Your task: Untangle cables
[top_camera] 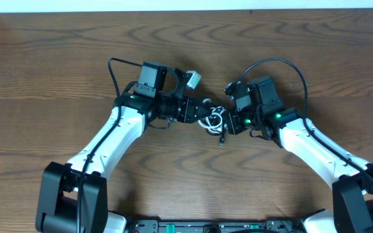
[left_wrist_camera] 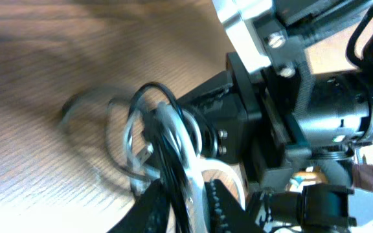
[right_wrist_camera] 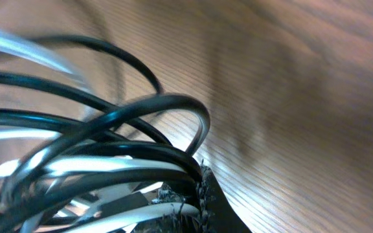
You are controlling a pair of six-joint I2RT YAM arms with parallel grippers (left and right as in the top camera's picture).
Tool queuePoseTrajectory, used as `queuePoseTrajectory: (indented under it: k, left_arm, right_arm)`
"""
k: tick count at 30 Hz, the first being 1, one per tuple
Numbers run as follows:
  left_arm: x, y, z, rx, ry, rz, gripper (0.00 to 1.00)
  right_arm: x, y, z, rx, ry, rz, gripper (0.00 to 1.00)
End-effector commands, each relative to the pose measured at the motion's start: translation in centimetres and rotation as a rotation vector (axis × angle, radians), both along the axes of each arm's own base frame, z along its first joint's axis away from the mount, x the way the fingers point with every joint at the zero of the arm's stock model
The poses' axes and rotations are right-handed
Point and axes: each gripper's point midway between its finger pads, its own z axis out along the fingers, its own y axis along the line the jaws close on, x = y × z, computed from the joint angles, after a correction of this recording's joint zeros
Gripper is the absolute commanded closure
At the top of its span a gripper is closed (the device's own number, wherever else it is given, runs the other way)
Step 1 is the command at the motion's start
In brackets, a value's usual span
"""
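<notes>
The cables (top_camera: 214,118) form a small tangled bundle of black and white cords at the middle of the table, with one plug end (top_camera: 221,144) hanging toward the front. My left gripper (top_camera: 203,112) reaches the bundle from the left. In the left wrist view its jaws stand close together (left_wrist_camera: 185,195), with black and white strands (left_wrist_camera: 155,133) pinched between them. My right gripper (top_camera: 230,122) comes in from the right. In the right wrist view it is shut (right_wrist_camera: 181,208) on several cable loops (right_wrist_camera: 109,162); only one finger (right_wrist_camera: 214,202) shows there.
The brown wooden table (top_camera: 57,77) stretches all around the bundle, with its far edge at the top of the overhead view. Thick black arm wires loop above each wrist (top_camera: 113,70) (top_camera: 291,67). Both arm bases sit at the near edge.
</notes>
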Motion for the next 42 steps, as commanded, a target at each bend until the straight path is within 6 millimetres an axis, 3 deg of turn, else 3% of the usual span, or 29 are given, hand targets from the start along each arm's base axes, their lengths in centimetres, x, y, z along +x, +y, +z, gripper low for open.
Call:
queuePoseTrajectory:
  k: [1,2,4,8,9,10,13,19,26,34,42]
  left_arm:
    - [0.6,0.7,0.3,0.046,-0.027,0.037,0.78]
    - [0.5,0.7,0.3,0.047,-0.024,0.037,0.79]
    - [0.3,0.6,0.2,0.049,-0.018,0.034,0.92]
    - [0.4,0.7,0.1,0.052,-0.019,0.035,0.92]
    - [0.3,0.7,0.1,0.052,-0.017,0.035,0.9]
    - [0.3,0.7,0.0,0.055,-0.017,0.037,0.77]
    - [0.4,1.2,-0.8,0.099,-0.007,0.06,0.57]
    - [0.7,4.6,-4.1,0.334,0.031,0.175,0.44]
    - [0.8,5.6,-4.8,0.398,0.038,0.208,0.4]
    - [0.9,5.6,-4.8,0.394,0.033,0.208,0.33]
    - [0.9,5.6,-4.8,0.394,0.033,0.208,0.31]
  right_arm:
    - [0.0,-1.2,-1.5,-0.052,0.024,-0.044,0.99]
    - [-0.1,-1.1,-1.5,-0.05,0.025,-0.044,0.99]
    - [-0.1,-1.1,-1.5,-0.05,0.025,-0.043,0.99]
    - [0.0,-1.0,-1.4,-0.045,0.023,-0.041,0.99]
    - [-0.1,-0.9,-1.4,-0.038,0.024,-0.036,0.99]
    - [-0.2,-0.7,-1.2,-0.024,0.027,-0.027,0.99]
    - [-0.3,-0.1,-0.9,0.01,0.028,-0.007,0.99]
    - [-0.3,0.7,-0.3,0.058,0.03,0.005,0.99]
    - [0.3,-0.1,-0.7,0.068,0.107,-0.157,0.99]
    - [0.8,-3.7,-2.5,-0.032,0.201,-0.491,0.99]
    - [0.3,-4.0,-2.8,-0.029,0.252,-0.544,0.99]
